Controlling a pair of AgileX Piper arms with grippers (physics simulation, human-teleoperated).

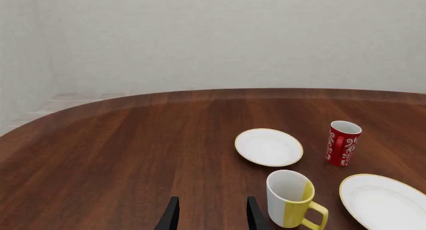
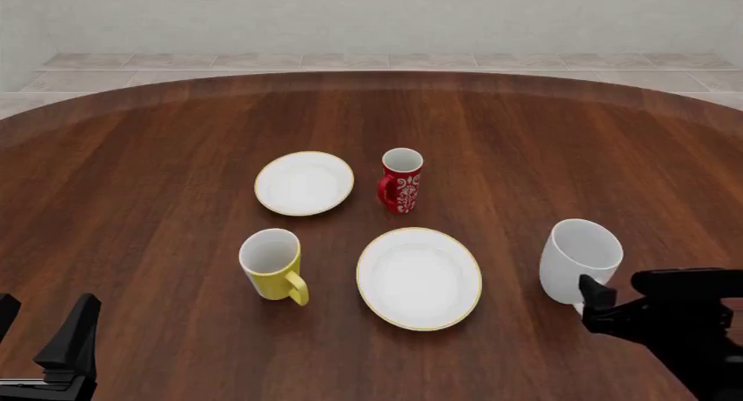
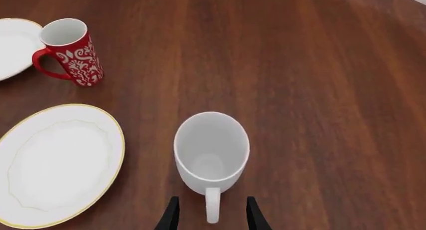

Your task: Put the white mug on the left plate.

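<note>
Dark wooden table [image 2: 174,149] fills most of the front view, with a pale wall and tiled floor strip along the top edge. At lower right, the white mug [image 2: 579,260] stands upright on the wood, just ahead of the right gripper [image 2: 594,304]. In the right wrist view its loop handle [image 3: 211,204] sits between the two parted fingertips [image 3: 170,216], which stand either side of it without clearly touching. The left plate [image 2: 304,183] lies upper left of centre, well apart from the mug. Between them sit the larger plate [image 2: 419,277] and the red patterned mug [image 2: 402,180]. A yellow mug [image 2: 273,263] stands left of the larger plate. The left gripper [image 2: 41,336], spread wide and holding nothing, hangs at the bottom left corner.
</note>
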